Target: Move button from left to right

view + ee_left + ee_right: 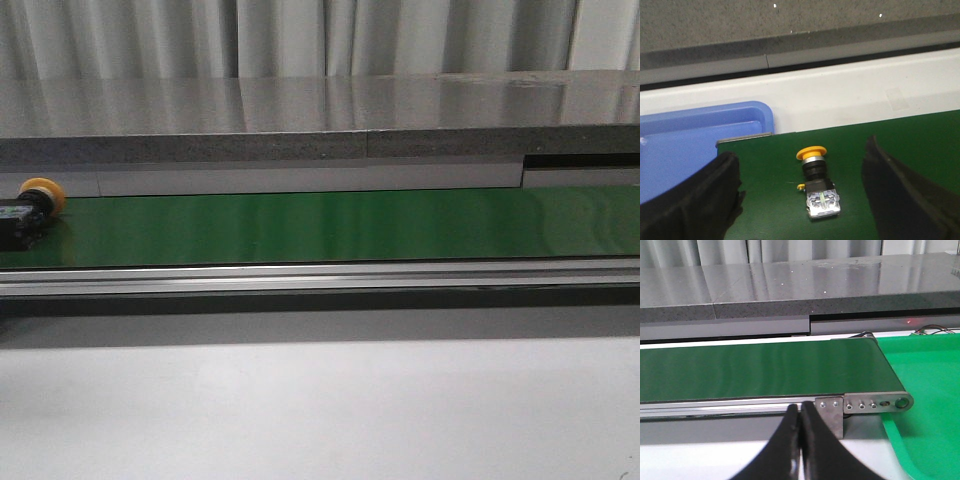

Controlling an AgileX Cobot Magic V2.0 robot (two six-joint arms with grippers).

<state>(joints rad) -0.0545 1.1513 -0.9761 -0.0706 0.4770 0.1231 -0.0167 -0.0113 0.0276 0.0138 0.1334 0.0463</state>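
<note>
One button (30, 212) is all we count on the green conveyor belt (330, 225), lying on its side at the far left end of the belt in the front view, its yellow cap pointing toward the grey wall behind. From the left wrist view we see the same button (816, 180) with the round yellow cap pointing away from the camera and the dark body ending in a pale, clear base toward us. The left gripper (805, 200) stands wide open, one black finger (695, 200) on each side of the button and both clear of it, so it has hold of nothing. One blue tray (695, 145) sits just past the belt's end beside that gripper. The right gripper (801, 450) has its two fingers pressed together with nothing between them, hanging before the belt's near rail (725, 406). One green tray (925, 390) lies beside the belt's roller end (900, 402) there.
</note>
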